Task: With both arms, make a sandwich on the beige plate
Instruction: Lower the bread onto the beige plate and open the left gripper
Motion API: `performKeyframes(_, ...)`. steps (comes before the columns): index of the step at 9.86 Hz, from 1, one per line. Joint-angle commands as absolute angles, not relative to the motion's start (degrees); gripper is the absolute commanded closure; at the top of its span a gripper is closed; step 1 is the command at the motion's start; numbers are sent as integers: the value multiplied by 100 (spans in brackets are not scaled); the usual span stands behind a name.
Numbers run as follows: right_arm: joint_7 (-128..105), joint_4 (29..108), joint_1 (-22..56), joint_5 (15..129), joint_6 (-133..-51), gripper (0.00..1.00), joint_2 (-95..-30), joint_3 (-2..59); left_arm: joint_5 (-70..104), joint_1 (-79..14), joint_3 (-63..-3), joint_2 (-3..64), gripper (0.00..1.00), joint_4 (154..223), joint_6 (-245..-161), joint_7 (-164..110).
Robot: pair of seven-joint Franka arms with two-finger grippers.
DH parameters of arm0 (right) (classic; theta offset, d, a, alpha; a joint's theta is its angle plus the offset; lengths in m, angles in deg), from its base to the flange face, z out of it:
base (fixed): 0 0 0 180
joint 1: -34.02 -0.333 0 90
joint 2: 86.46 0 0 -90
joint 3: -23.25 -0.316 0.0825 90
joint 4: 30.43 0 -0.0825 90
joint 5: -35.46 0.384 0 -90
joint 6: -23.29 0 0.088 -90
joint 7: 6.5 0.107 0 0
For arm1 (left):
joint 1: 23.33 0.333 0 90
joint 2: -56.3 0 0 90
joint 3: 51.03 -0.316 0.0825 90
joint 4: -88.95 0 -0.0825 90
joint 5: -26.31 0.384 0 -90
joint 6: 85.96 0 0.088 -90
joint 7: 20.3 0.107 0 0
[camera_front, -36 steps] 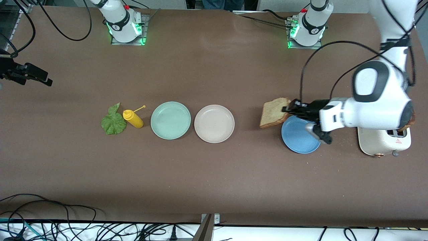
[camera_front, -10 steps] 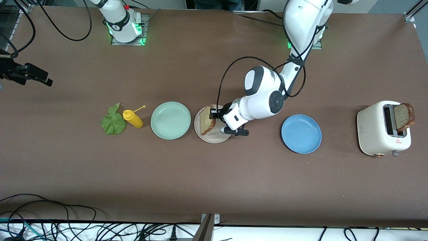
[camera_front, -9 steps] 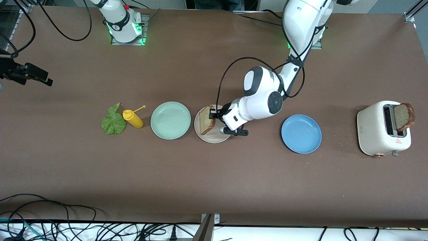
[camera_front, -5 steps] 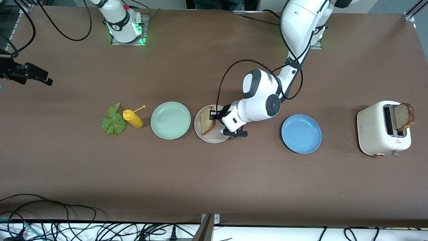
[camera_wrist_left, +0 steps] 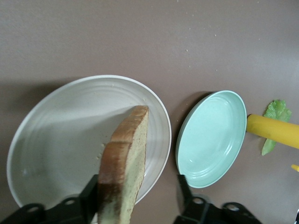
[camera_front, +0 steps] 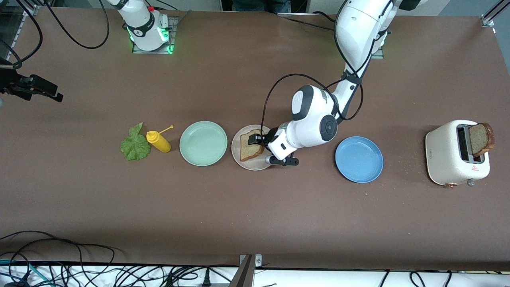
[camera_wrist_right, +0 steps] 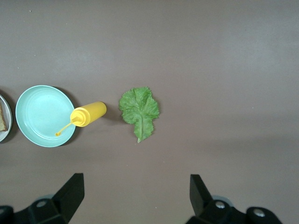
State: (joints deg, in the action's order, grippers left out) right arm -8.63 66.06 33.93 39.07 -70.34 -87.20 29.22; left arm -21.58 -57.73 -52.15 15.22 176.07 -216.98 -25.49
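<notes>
A brown bread slice (camera_front: 251, 149) rests tilted on the beige plate (camera_front: 251, 165), which stands between a mint plate and a blue plate. My left gripper (camera_front: 256, 139) hovers low over that plate, open. In the left wrist view the slice (camera_wrist_left: 124, 163) leans against one finger (camera_wrist_left: 88, 198), while the other finger (camera_wrist_left: 185, 189) stands well apart from it. A second slice (camera_front: 481, 138) sticks up from the toaster. The lettuce leaf (camera_front: 135, 145) lies toward the right arm's end. My right gripper (camera_wrist_right: 135, 186) waits high over the table by the lettuce (camera_wrist_right: 139, 109), open and empty.
A yellow squeeze bottle (camera_front: 158, 141) lies between the lettuce and the mint-green plate (camera_front: 203, 143). The blue plate (camera_front: 358, 159) sits between the beige plate and the cream toaster (camera_front: 450, 159) at the left arm's end. Cables hang along the table's near edge.
My left gripper has opened from its grip on the bread slice. The slice has tipped from standing on edge to leaning lower on the beige plate. The right arm has not moved.
</notes>
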Motion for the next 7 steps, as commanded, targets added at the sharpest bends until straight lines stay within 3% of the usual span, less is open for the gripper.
performKeyframes(1, -870, 6467, 3411, 3977, -6908, 0, -8690, 2914, -1818, -5796, -5323, 1473, 0, 17464, -21709, -2557)
performKeyframes(7, -861, 6467, 3411, 3977, -6908, 0, -8690, 2914, -1070, -5541, -5375, 1604, 0, 17482, -21464, -2540)
